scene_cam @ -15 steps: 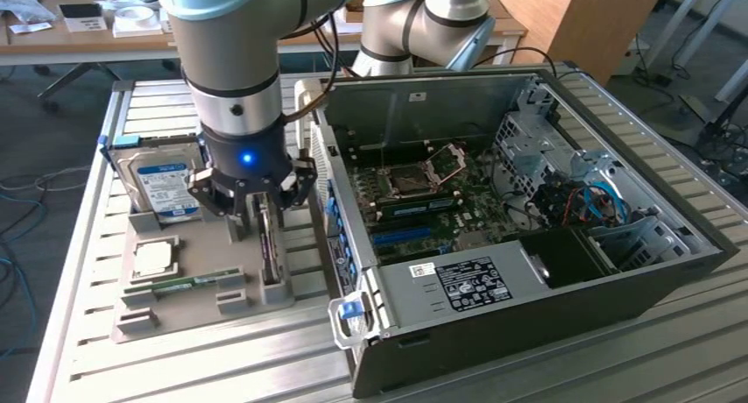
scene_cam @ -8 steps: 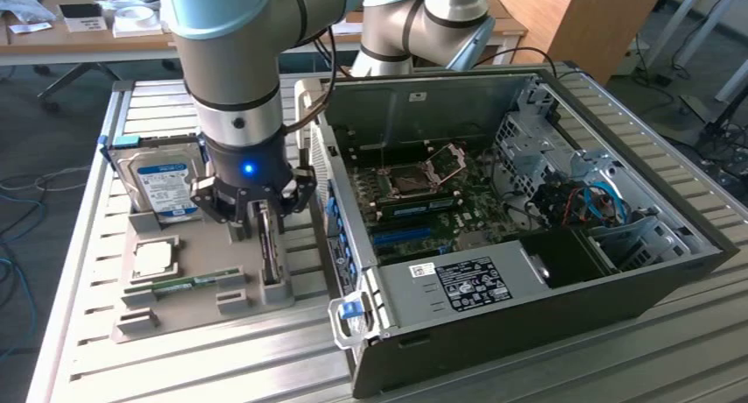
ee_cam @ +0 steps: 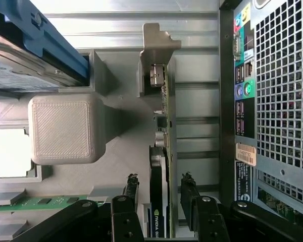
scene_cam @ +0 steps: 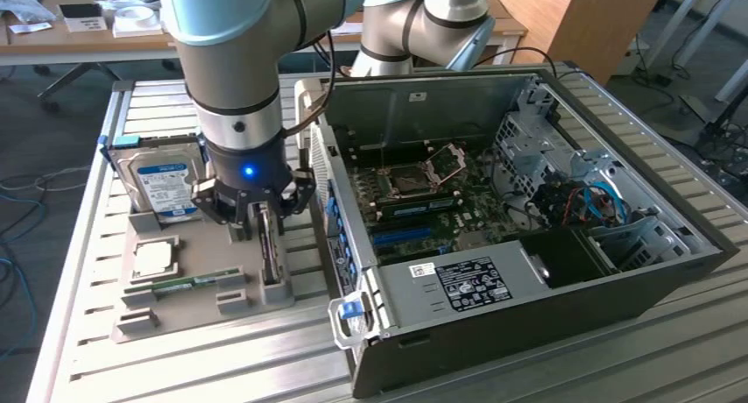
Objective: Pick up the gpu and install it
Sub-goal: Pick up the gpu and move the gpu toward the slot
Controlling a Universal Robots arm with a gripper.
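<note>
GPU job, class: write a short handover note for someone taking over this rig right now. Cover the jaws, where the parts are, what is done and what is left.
Gripper: jaws open, one on each side of the gpu, with gaps, so no grip.
Gpu: standing on edge in its slot on the grey tray, beside the open computer case.
Done: gripper is in place around the card.
Left: the card is not yet gripped, lifted or installed in the case.
</note>
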